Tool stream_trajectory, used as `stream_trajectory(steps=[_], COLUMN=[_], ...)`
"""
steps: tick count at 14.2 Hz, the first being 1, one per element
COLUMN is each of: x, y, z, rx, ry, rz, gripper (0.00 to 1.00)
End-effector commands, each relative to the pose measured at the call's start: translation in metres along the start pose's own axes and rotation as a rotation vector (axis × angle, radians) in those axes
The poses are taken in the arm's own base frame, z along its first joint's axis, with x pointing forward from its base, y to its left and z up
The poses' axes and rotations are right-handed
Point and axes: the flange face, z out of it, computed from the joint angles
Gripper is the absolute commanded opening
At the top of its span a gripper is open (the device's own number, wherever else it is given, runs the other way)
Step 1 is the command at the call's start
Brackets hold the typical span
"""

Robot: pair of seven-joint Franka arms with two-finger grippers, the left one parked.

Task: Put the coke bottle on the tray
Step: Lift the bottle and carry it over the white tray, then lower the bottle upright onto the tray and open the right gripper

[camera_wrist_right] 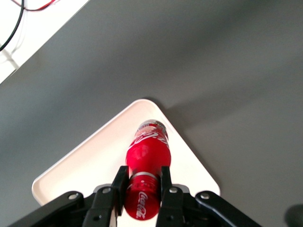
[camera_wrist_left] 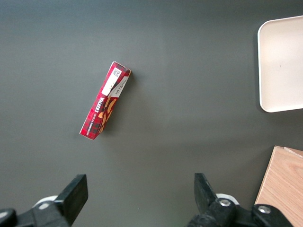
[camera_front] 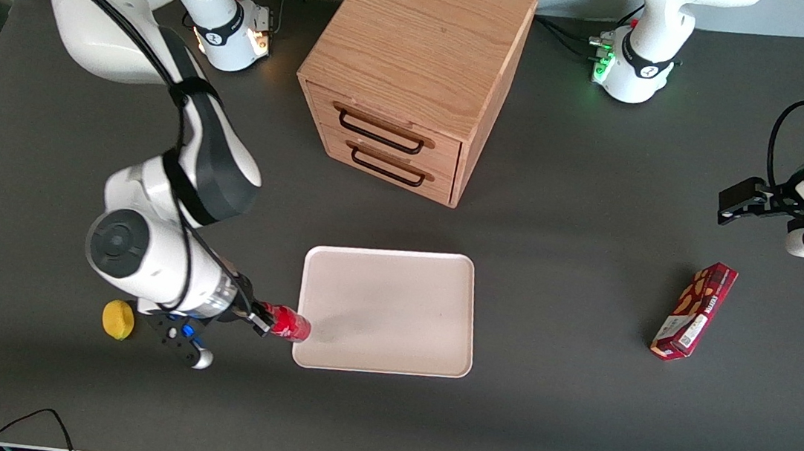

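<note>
Right wrist view: the gripper clamps the slim red coke bottle above the pale cream-pink rectangular tray, near its corner; better carry it inward before lowering.

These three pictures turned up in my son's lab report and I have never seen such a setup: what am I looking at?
They show two white robot arms at a dark table, at one moment. One picture looks down from the front; the other two come from cameras on the arms' wrists. The working arm's gripper has its jaws shut on a small red coke bottle, held over a corner of a pale tray, beside the tray's edge nearest the working arm. Also on the table: a wooden drawer cabinet, a red snack box toward the parked arm's end, and a small yellow object by the working arm.
</note>
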Motion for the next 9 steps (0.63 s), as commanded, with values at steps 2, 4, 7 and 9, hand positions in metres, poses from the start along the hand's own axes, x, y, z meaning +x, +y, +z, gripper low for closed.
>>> stream_trajectory(steps=[2,4,7,9], x=[-0.005,-0.009,-0.006,-0.010], y=[-0.019,-0.021,-0.018,-0.014], z=[0.029,0.036,0.032,0.002], rx=[0.020,0.015,0.011,-0.001], ry=[0.068,0.065,0.063,0.021], rz=[0.053,0.048,0.047,0.045], gripper=[0.00,0.00,1.00,1.00])
